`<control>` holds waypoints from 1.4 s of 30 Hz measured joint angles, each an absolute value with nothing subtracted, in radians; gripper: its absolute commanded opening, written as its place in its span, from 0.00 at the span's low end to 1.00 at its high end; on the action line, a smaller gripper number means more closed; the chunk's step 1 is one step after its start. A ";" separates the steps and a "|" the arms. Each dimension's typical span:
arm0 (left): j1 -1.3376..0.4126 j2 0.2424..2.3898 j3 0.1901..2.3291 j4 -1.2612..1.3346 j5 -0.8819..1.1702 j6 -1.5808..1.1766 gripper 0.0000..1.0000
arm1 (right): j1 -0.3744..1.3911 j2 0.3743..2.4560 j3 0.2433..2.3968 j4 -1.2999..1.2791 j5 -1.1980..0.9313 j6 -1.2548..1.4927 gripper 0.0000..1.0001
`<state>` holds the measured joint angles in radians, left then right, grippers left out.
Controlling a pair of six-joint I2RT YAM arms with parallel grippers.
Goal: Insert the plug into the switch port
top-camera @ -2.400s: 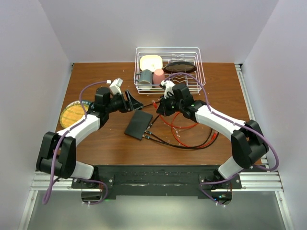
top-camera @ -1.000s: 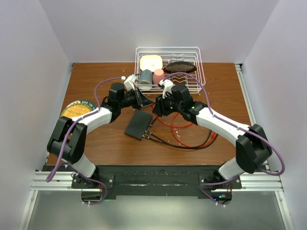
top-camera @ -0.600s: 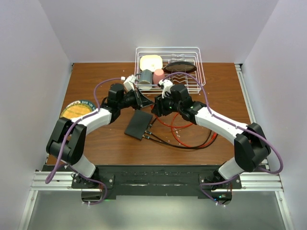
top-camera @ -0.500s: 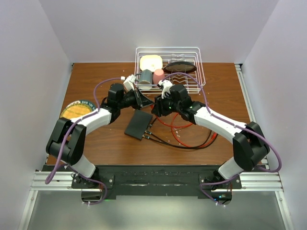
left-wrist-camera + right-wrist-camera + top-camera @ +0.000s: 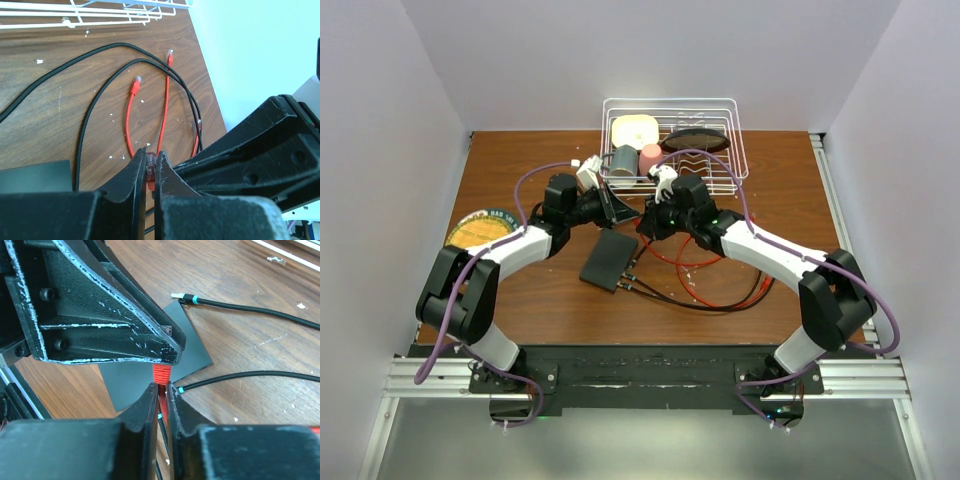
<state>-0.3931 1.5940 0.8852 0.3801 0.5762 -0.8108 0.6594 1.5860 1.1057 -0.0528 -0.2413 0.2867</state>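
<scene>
now, red plug (image 5: 161,373) in right end effector (image 5: 161,388), switch (image 5: 191,349) nearby

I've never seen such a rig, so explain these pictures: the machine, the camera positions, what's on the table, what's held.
Two robot arms, left arm and right arm, are bolted at the table's near edge. One picture looks down from above; the other two come from cameras on each wrist. On the wood lie the flat black switch, black cables and a wire rack. The left gripper and right gripper both pinch one red cable near its plug.
</scene>
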 measured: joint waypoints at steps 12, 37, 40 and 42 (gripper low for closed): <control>-0.387 1.594 0.883 0.380 0.575 -0.811 0.00 | 0.656 1.597 1.111 -0.045 -0.247 0.298 0.25; -0.385 1.591 0.868 0.402 0.575 -0.811 0.00 | 0.654 1.604 1.099 -0.020 -0.258 0.323 0.13; -0.385 1.591 0.868 0.402 0.575 -0.811 0.00 | 0.654 1.604 1.094 -0.010 -0.262 0.329 0.17; -0.385 1.591 0.868 0.402 0.576 -0.811 0.00 | 0.654 1.604 1.093 -0.007 -0.264 0.332 0.14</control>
<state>-0.3855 1.5909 0.8680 0.4023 0.5758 -0.8112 0.6544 1.6039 1.0935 -0.0067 -0.2642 0.3325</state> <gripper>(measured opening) 0.087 0.153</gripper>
